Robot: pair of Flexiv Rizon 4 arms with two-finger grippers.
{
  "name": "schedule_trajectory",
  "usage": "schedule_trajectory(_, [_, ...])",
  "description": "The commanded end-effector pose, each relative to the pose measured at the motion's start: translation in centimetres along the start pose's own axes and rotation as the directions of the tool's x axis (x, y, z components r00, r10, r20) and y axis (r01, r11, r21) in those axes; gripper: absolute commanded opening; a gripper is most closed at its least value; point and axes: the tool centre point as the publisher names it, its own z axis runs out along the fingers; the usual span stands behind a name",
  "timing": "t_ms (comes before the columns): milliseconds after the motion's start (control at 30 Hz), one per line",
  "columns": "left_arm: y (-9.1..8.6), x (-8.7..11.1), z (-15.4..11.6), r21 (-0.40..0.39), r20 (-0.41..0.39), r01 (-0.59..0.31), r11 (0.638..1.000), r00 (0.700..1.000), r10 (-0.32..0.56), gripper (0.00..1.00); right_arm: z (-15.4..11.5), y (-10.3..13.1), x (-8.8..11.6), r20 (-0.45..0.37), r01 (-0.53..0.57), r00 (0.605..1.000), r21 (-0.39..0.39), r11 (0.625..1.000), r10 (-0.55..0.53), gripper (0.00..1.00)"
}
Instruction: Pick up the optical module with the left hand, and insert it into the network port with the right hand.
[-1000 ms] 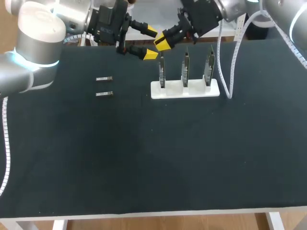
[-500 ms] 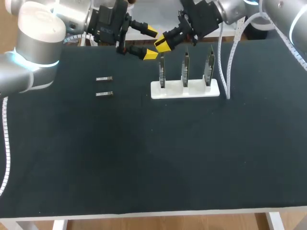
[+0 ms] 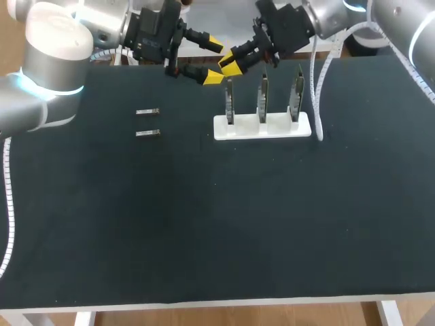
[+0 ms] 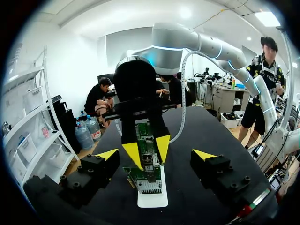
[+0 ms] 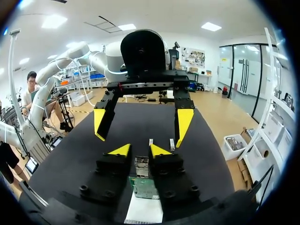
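**Bench** (image 3: 217,217): dark surface, carrying the items below.

**Holder** (image 3: 262,129): white block at the far middle of the bench, with three boards upright in a row: first board (image 3: 230,102), second board (image 3: 262,98), third board (image 3: 296,95).

**Right claw** (image 3: 230,64): comes in from the far right and sits directly over the top edge of the first board. Starting to open around the module (image 5: 142,166). In the right wrist view this small silver piece sits between the two yellow tips, with the green board just below it. Whether it is fully seated in the board cannot be told.

**Left claw** (image 3: 211,62): comes in from the far left, just beside the right claw and facing it. Spread wide and gripping nothing. In the left wrist view its tips stand well out on either side of the right claw and the first board.

**Loose modules**: two, lying flat on the bench left of the holder and well apart from it. One (image 3: 147,112) is farther back and the other (image 3: 147,133) is just in front of it. They are parallel and not touching.
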Motion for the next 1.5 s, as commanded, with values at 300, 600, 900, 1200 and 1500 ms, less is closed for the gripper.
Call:
schedule_trajectory(300, [0.3,-0.1,0.1,0.006,-0.005,0.001,1.000,1.000,-0.001,1.00,-0.1,-0.8,0.0,0.001,-0.001,1.000,-0.137,0.991,0.001,1.00])
schedule_trajectory(600, [0.3,-0.1,0.1,0.006,-0.005,0.001,1.000,1.000,-0.001,1.00,-0.1,-0.8,0.0,0.001,-0.001,1.000,-0.137,0.991,0.001,1.00])
schedule_trajectory(900, [0.3,-0.1,0.1,0.006,-0.005,0.001,1.000,1.000,-0.001,1.00,-1.0,-0.5,-0.4,0.021,0.015,1.000,-0.121,0.992,-0.012,1.00])
schedule_trajectory(1200, [0.3,-0.1,0.1,0.006,-0.005,0.001,1.000,1.000,-0.001,1.00,-1.4,-0.4,-0.4,0.003,0.014,1.000,-0.115,0.993,-0.014,1.00])
schedule_trajectory(1500, [0.3,-0.1,0.1,0.006,-0.005,0.001,1.000,1.000,-0.001,1.00,-1.4,-0.4,-0.4,0.003,0.014,1.000,-0.115,0.993,-0.014,1.00])
